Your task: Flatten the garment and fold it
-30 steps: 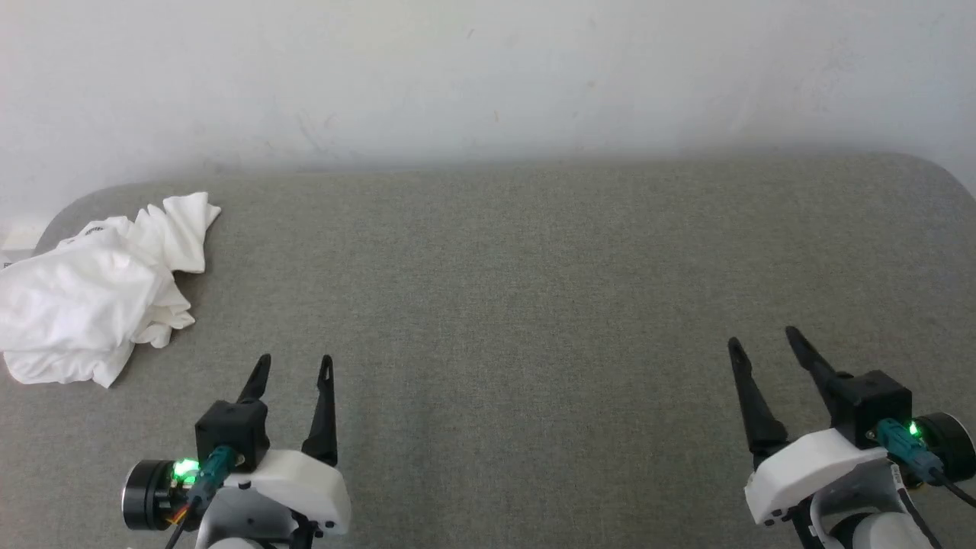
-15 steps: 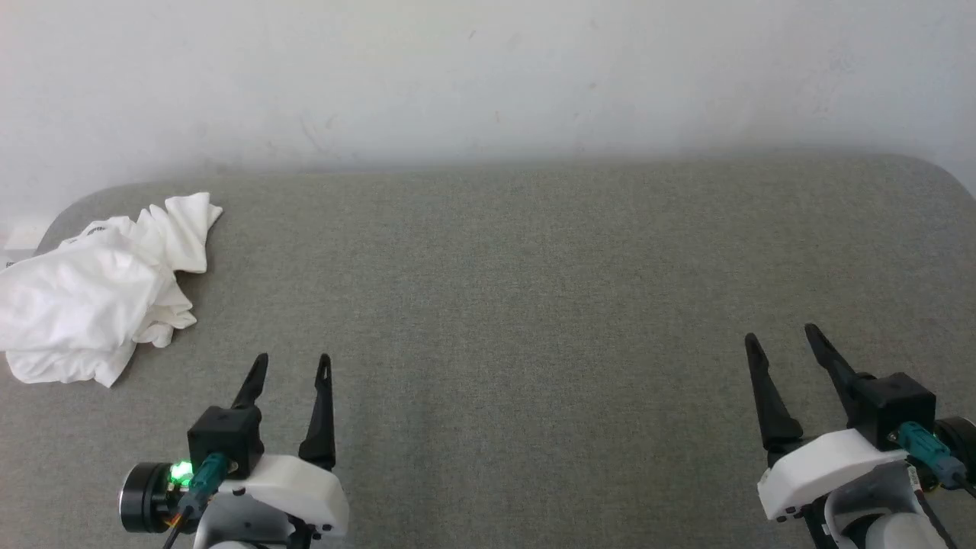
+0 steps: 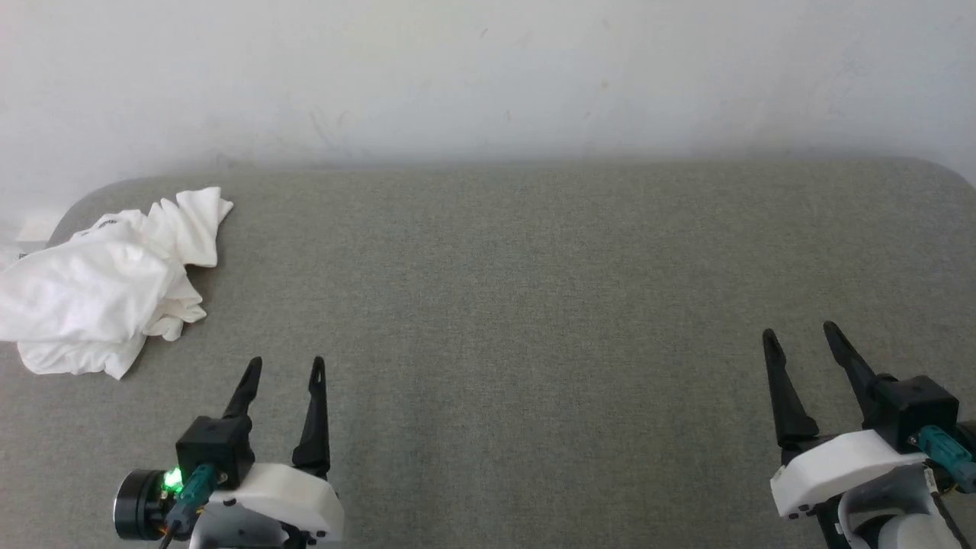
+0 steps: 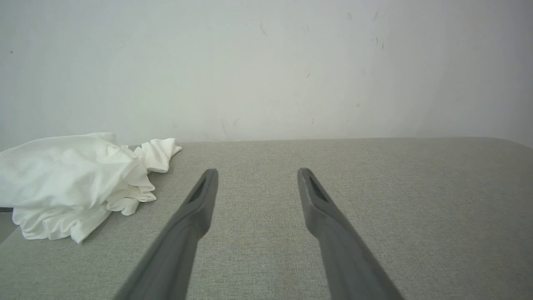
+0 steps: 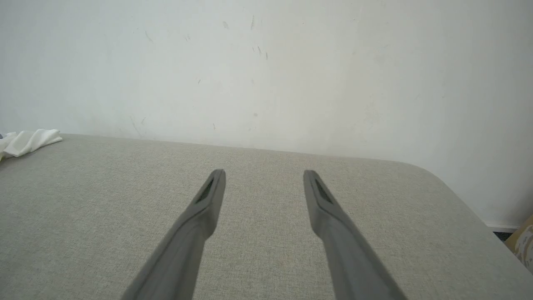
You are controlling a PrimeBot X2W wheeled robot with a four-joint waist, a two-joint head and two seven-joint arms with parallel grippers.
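Soft, bright, even light — just a faint shadow beside the shirt (image 4: 62,175). Close-up fingers (image 4: 183,237) look blurry.

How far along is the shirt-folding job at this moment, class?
Done: nothing yet; the shirt lies crumpled at the left edge of the grey table. In hand: nothing; the left pincer and right pincer stand open and empty, clear of it. Left: grasp it, spread it flat, then fold it.

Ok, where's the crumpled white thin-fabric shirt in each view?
Head view: shirt at far left, ahead-left of the left gripper.
Left wrist view: shirt mid-left, beside the fingers.
Right wrist view: its corner at the left edge.
Shared landmark: grey fabric surface meeting the white wall.
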